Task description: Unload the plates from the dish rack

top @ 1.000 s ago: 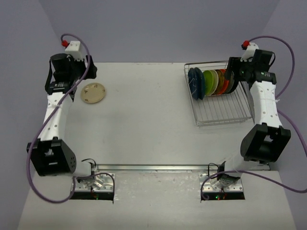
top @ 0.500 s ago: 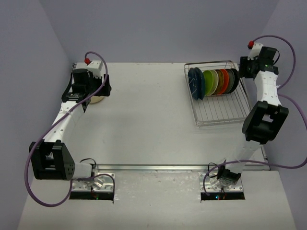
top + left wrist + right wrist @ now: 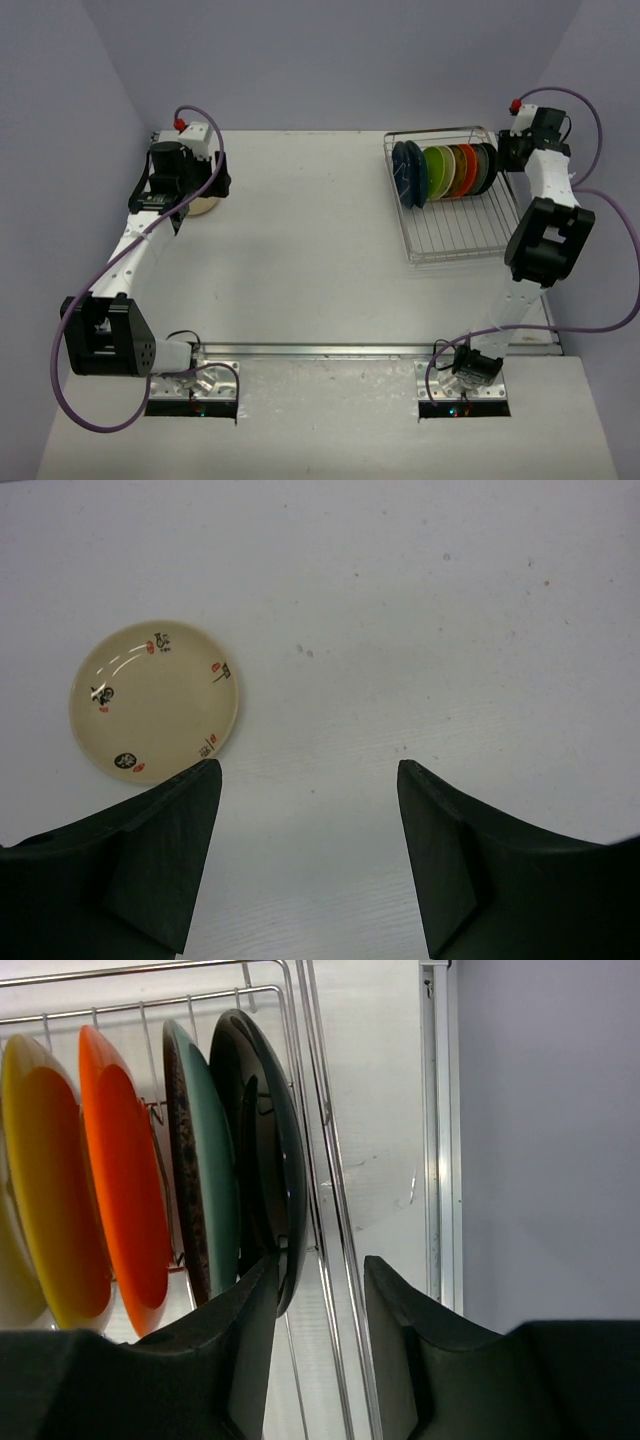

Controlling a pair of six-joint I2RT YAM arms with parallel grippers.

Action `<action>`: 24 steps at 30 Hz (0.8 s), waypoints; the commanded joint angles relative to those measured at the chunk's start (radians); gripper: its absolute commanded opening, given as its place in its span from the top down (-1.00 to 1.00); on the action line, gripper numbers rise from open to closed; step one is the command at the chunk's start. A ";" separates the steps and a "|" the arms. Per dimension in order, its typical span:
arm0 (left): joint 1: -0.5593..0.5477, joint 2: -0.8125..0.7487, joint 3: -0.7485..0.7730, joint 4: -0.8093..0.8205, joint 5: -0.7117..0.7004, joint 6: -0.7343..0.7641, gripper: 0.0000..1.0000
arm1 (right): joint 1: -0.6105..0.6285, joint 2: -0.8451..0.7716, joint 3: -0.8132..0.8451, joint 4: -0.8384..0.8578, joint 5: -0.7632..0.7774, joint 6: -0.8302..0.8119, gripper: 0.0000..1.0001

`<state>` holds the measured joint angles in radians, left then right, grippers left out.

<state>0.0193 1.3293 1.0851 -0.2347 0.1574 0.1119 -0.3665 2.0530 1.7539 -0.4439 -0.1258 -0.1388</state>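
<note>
The dish rack (image 3: 462,235) stands at the back right with several plates upright in it: dark blue (image 3: 407,172), lime green (image 3: 437,171), orange (image 3: 466,168) and black (image 3: 486,165). My right gripper (image 3: 503,155) is at the rack's right end. In the right wrist view it (image 3: 320,1265) is open. Its left finger lies against the black plate's (image 3: 272,1130) rim, and the rack's end wire (image 3: 322,1150) runs between the fingers. A teal plate (image 3: 210,1170), an orange one (image 3: 125,1180) and a yellow one (image 3: 45,1190) stand behind. My left gripper (image 3: 308,770) is open and empty over the table, beside a cream plate (image 3: 155,700).
The cream plate (image 3: 205,205) lies flat at the back left, under the left wrist. A metal rail (image 3: 440,1110) and the purple wall run just right of the rack. Another rail (image 3: 350,350) crosses the table's near edge between the arm bases.
</note>
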 commanded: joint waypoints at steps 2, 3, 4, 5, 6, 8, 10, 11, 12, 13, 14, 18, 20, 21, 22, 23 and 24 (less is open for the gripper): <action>-0.009 0.002 0.019 0.040 0.009 -0.027 -0.38 | -0.006 0.012 -0.032 0.104 0.033 -0.021 0.28; -0.009 0.002 0.019 0.039 0.007 -0.028 -0.38 | -0.006 0.013 -0.039 0.110 0.035 -0.024 0.40; -0.009 0.003 0.018 0.037 0.007 -0.028 -0.38 | -0.006 0.009 -0.044 0.113 0.034 -0.025 0.43; -0.009 0.004 0.014 0.037 0.007 -0.029 -0.38 | -0.005 -0.011 -0.062 0.123 0.025 -0.026 0.57; -0.009 0.005 0.009 0.038 0.007 -0.030 -0.37 | -0.004 -0.035 -0.085 0.134 0.014 -0.027 0.75; -0.009 0.013 0.001 0.041 0.006 -0.039 -0.37 | 0.006 -0.084 -0.153 0.179 0.005 -0.042 0.91; -0.008 0.026 0.001 0.041 0.007 -0.045 -0.37 | 0.023 -0.155 -0.220 0.220 0.001 -0.055 1.00; -0.007 0.030 0.005 0.040 0.006 -0.047 -0.37 | 0.029 -0.177 -0.230 0.221 -0.003 -0.062 1.00; -0.007 0.035 0.011 0.038 0.004 -0.049 -0.37 | 0.034 -0.199 -0.235 0.218 -0.008 -0.068 1.00; -0.008 0.037 0.020 0.033 0.002 -0.050 -0.37 | 0.037 -0.214 -0.223 0.203 -0.007 -0.066 1.00; -0.009 0.039 0.029 0.029 0.001 -0.051 -0.37 | 0.040 -0.227 -0.213 0.190 -0.006 -0.063 1.00; -0.009 0.044 0.052 0.013 0.006 -0.052 -0.37 | 0.040 -0.247 -0.157 0.133 0.005 -0.056 1.00; -0.009 0.043 0.061 0.007 -0.002 -0.049 -0.38 | 0.040 -0.266 -0.129 0.119 0.011 -0.049 1.00; -0.009 0.041 0.065 0.004 -0.007 -0.047 -0.39 | 0.039 -0.279 -0.119 0.114 0.011 -0.045 1.00; -0.009 0.039 0.070 0.002 -0.013 -0.046 -0.43 | 0.038 -0.301 -0.117 0.112 0.002 -0.041 1.00; -0.009 0.035 0.074 -0.003 -0.012 -0.044 -0.46 | 0.040 -0.316 -0.115 0.108 -0.005 -0.039 1.00; -0.009 0.028 0.078 -0.006 -0.005 -0.042 -0.52 | 0.041 -0.335 -0.110 0.105 -0.017 -0.038 1.00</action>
<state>0.0193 1.3773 1.1030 -0.2511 0.1556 0.0707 -0.3428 1.8386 1.5708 -0.3395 -0.0817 -0.1898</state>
